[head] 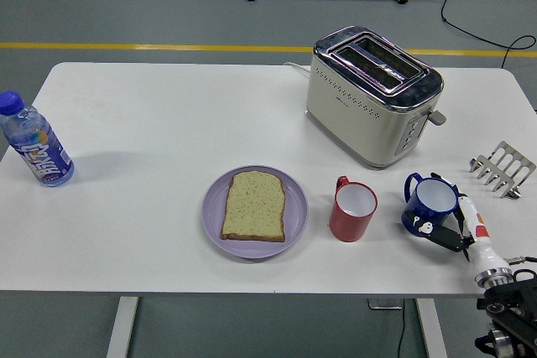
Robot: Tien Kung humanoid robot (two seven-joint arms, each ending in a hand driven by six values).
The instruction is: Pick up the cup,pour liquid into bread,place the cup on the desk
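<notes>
— Where's the blue cup [430, 204]?
— Upright at the right end of the white table [168, 123], just right of the red cup [352, 211], in front of the toaster [373, 94].

— Right hand [457, 228]?
— Up from the lower right corner, fingers [445, 236] curled against the blue cup's near side. Contact looks real, but a firm grip can't be told.

— Left hand?
— Out of view.

— And the bread [254, 205]?
— Flat on the purple plate [214, 207], near the front edge, left of the red cup and well apart from the blue one.

— Anything else?
— Water bottle [35, 148] standing at the far left edge; small metal rack [502, 169] at the far right, behind the blue cup.
</notes>
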